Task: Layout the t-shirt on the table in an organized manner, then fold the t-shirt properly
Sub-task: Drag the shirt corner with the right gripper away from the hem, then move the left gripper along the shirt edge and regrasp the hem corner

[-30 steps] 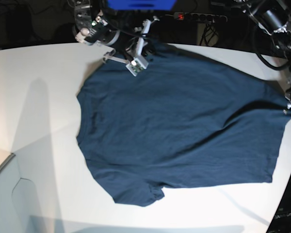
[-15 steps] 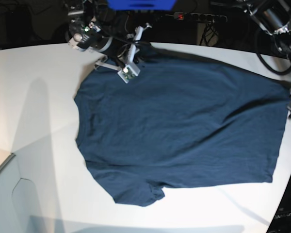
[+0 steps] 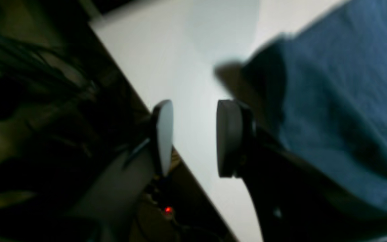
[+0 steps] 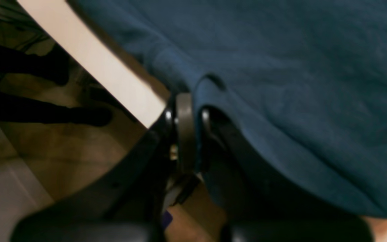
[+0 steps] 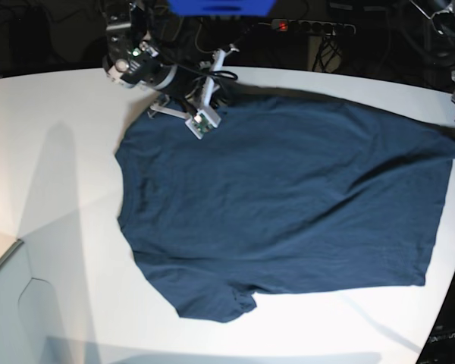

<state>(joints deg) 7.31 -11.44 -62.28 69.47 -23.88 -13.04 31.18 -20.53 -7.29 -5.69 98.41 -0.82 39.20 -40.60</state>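
Left fingers [image 3: 193, 137] lifted off t-shirt [image 5: 288, 205], seemingly empty

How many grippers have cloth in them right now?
1. The right gripper, at the table's far edge, is pinching a fold of the t-shirt. The left gripper is open over bare table beside the shirt's corner, holding nothing.

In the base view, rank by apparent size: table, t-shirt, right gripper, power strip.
1. table, spreads past the frame edges
2. t-shirt
3. right gripper
4. power strip, sits farther back.
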